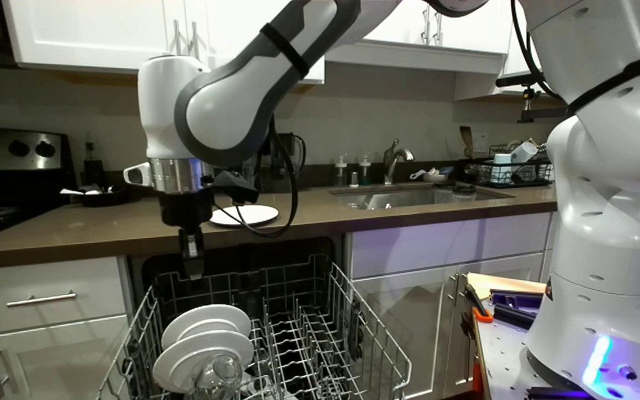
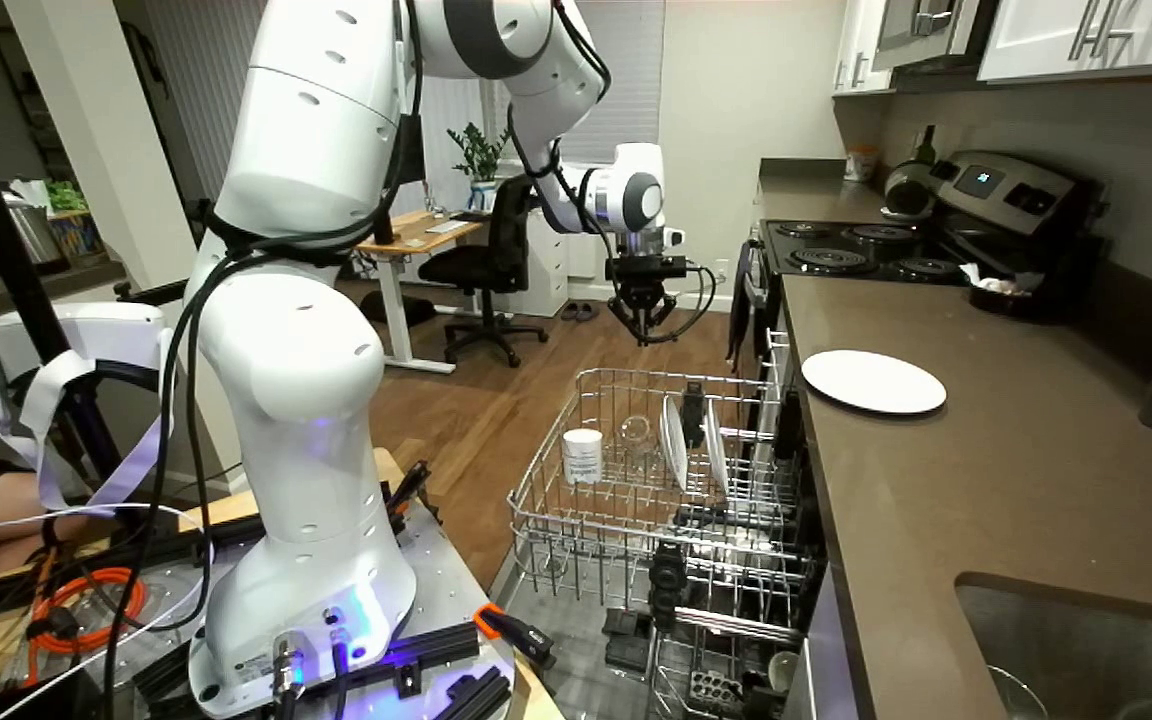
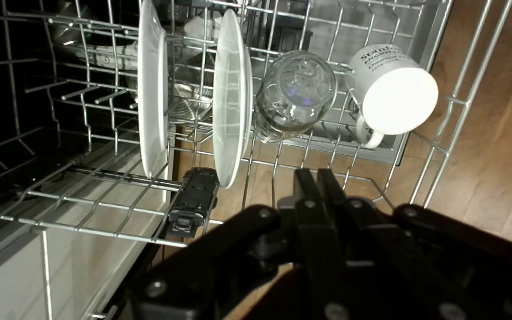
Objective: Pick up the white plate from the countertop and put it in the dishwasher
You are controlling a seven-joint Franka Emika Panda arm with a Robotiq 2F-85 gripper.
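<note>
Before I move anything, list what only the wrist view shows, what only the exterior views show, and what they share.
Only the wrist view: the curved handle of the white cylindrical mug, and its dark lettering sharp enough to read.

Only the exterior views: the flat round white plate on the smooth dark brown countertop, and the metal sink.

Shared: the black gripper, the dishwasher's grey wire rack and, standing on edge in it, two round white plates, beside a clear glass vessel. The mug itself also shows in an exterior view.
</note>
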